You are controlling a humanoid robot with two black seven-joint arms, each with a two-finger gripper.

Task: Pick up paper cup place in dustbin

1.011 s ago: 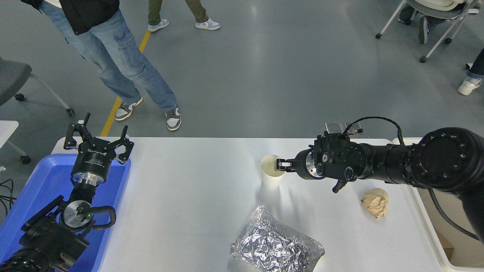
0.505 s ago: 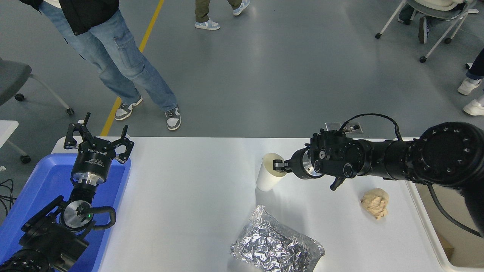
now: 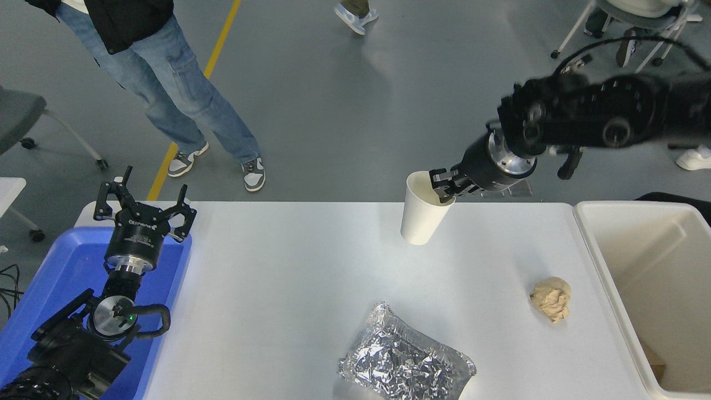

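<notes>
My right gripper is shut on the rim of the white paper cup and holds it in the air above the table's far middle, the cup hanging slightly tilted. The cream-white dustbin stands at the table's right end, well to the right of the cup. My left arm is parked at the lower left, its gripper open above the blue tray.
A crumpled foil bag lies at the table's front middle. A brown paper ball lies near the dustbin. A blue tray is at the left. A person in jeans stands beyond the table's far left.
My right gripper has lifted the paper cup off the table and risen up and to the right. The arm no longer covers the dustbin.
</notes>
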